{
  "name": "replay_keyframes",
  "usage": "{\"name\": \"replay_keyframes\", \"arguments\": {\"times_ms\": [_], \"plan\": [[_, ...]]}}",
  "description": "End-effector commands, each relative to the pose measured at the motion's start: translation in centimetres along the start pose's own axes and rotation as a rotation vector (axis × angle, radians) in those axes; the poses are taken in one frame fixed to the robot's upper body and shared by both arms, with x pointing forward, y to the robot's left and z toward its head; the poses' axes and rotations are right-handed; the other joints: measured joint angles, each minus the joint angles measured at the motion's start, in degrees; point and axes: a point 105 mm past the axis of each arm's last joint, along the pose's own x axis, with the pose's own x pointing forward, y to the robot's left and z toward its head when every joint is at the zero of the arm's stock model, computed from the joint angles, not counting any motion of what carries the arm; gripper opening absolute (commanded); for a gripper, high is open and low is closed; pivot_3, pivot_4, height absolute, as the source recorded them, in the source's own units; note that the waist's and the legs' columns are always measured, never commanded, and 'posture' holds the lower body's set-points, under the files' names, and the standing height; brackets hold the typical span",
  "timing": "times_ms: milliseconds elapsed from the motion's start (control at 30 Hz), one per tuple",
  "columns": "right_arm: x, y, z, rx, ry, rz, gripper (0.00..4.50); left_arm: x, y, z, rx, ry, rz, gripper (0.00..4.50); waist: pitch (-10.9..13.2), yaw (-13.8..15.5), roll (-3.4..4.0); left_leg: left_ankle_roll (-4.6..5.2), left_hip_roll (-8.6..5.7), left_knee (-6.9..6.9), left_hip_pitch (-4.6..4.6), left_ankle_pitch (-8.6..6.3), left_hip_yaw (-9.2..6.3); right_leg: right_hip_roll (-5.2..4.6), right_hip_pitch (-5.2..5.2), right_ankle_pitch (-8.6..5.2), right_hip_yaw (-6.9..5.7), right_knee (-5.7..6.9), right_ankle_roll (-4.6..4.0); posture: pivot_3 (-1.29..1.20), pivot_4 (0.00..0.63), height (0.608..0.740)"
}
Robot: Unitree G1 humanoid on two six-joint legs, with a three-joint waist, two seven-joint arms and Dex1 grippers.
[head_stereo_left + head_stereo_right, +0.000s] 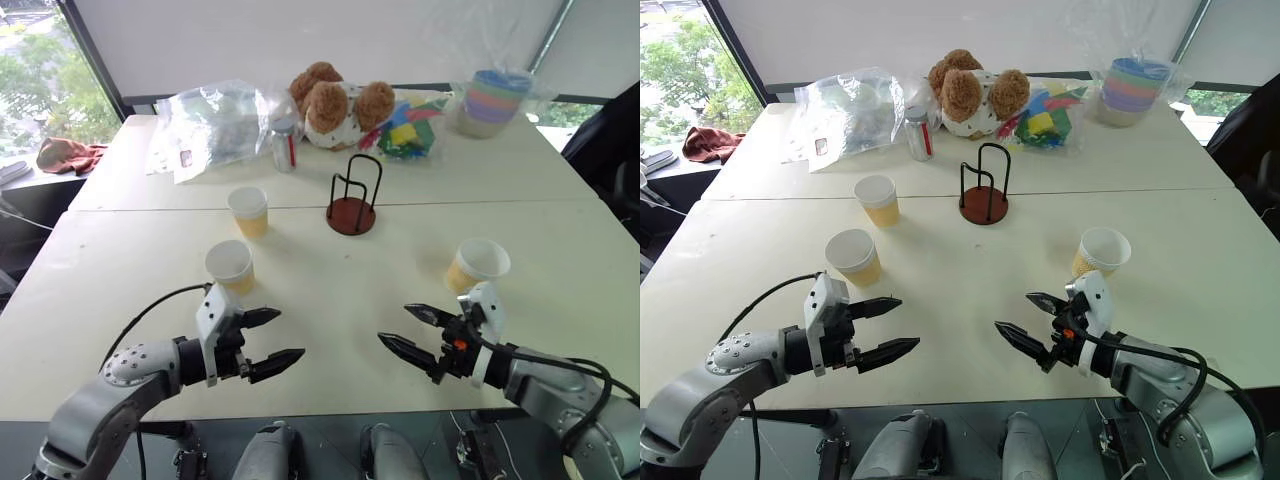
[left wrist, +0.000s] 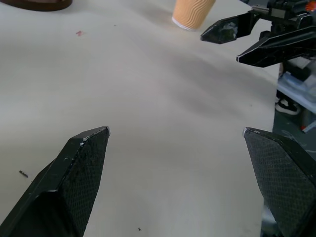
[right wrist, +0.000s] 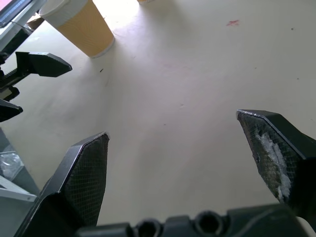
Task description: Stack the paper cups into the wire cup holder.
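Nearest you, both arms reached over the front edge of the table (image 1: 330, 360). Your left gripper (image 1: 272, 340) had its two black fingers spread wide with nothing between them, pointing inward across the tabletop. Your right gripper (image 1: 408, 330) mirrored it, jaws equally wide and empty, tips aimed toward the left one with bare table between them.

Just beyond the left gripper stood one paper cup (image 1: 231, 266), upright. A second cup (image 1: 477, 265) stood upright just behind the right gripper. Farther back, a third cup (image 1: 248, 211) stood left of the wire cup holder (image 1: 353, 199), which sat empty near the table's middle.

At the far edge you had clear plastic bags (image 1: 210, 122), a teddy bear (image 1: 335, 104), coloured blocks (image 1: 408, 130) and a stack of pastel bowls (image 1: 495, 100).
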Motion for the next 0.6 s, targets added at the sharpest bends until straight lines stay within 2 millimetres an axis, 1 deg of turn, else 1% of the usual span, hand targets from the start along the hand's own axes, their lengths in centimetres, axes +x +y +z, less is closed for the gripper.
{"name": "replay_keyframes", "arguments": {"times_ms": [33,67,100,133,167,233,333,400,500,600], "plan": [[-0.3,1.1,7.8,-0.083,-0.196,0.091,4.50,-1.4,0.8,5.3,0.104,-0.023,-0.066,4.47,0.12,-0.08,-0.01,-0.03,0.01,0.05,0.02,0.03,-0.02,0.03,-0.07,0.03,-0.01,0.02,-0.04,0.00,0.150,0.740],[-0.1,1.0,9.8,-0.109,-0.238,0.099,4.50,-1.7,1.0,6.9,0.125,-0.027,-0.080,4.47,0.21,-0.10,0.03,-0.06,0.01,0.10,0.01,0.06,-0.02,0.05,-0.10,0.05,-0.01,0.06,-0.07,0.00,0.150,0.740],[0.1,0.7,11.4,-0.135,-0.265,0.091,4.50,-1.9,1.1,8.1,0.143,-0.030,-0.096,4.47,0.21,-0.07,0.04,-0.08,0.02,0.10,0.00,0.09,-0.02,0.08,-0.21,0.10,-0.02,0.05,-0.15,0.00,0.150,0.740],[0.3,0.4,12.5,-0.154,-0.279,0.077,4.50,-2.0,1.2,8.9,0.158,-0.029,-0.104,4.47,0.17,-0.07,0.00,-0.07,0.02,0.09,0.01,0.10,-0.02,0.14,-0.23,0.12,-0.05,0.04,-0.14,0.00,0.150,0.740],[0.7,-0.3,13.5,-0.192,-0.280,0.039,4.50,-2.3,1.4,9.6,0.179,-0.018,-0.104,4.47,0.13,-0.07,-0.04,-0.07,0.04,0.05,0.05,0.09,-0.03,0.22,-0.23,0.12,-0.08,0.05,-0.13,0.00,0.150,0.740],[1.7,-2.3,14.5,-0.269,-0.253,-0.048,4.50,-3.0,2.1,10.8,0.204,-0.001,-0.095,4.47,0.14,-0.06,-0.06,-0.06,0.03,-0.12,0.03,0.07,-0.01,0.34,-0.06,0.11,-0.10,0.07,0.04,0.00,0.150,0.740],[3.8,-5.0,15.0,-0.319,-0.220,-0.093,4.50,-4.5,3.5,12.5,0.188,-0.017,-0.072,4.47,0.16,-0.17,-0.09,-0.33,-0.02,-0.19,-0.23,0.24,0.19,0.39,-0.37,0.15,-0.14,0.10,0.21,0.00,0.150,0.740],[5.5,-5.9,14.7,-0.325,-0.207,-0.080,4.50,-5.5,4.2,13.1,0.172,-0.027,-0.062,4.47,0.16,-0.35,-0.09,-0.31,-0.04,-0.18,-0.45,0.25,0.31,0.40,-0.50,0.16,-0.14,0.10,0.25,0.00,0.150,0.740],[8.1,-7.0,13.7,-0.320,-0.184,-0.057,4.50,-6.8,5.1,13.6,0.172,-0.034,-0.037,4.47,0.18,-1.03,-0.13,-0.26,-0.04,-0.11,-0.50,0.22,0.38,0.40,-0.51,0.16,-0.13,0.09,0.27,0.00,0.150,0.740],[9.7,-7.6,13.2,-0.304,-0.182,-0.038,4.50,-7.4,5.8,13.7,0.182,-0.026,-0.006,4.47,0.22,-1.37,-0.18,-0.26,-0.03,-0.07,-0.53,0.22,0.31,0.41,-0.52,0.15,-0.15,0.13,0.29,0.00,0.150,0.740]]}}
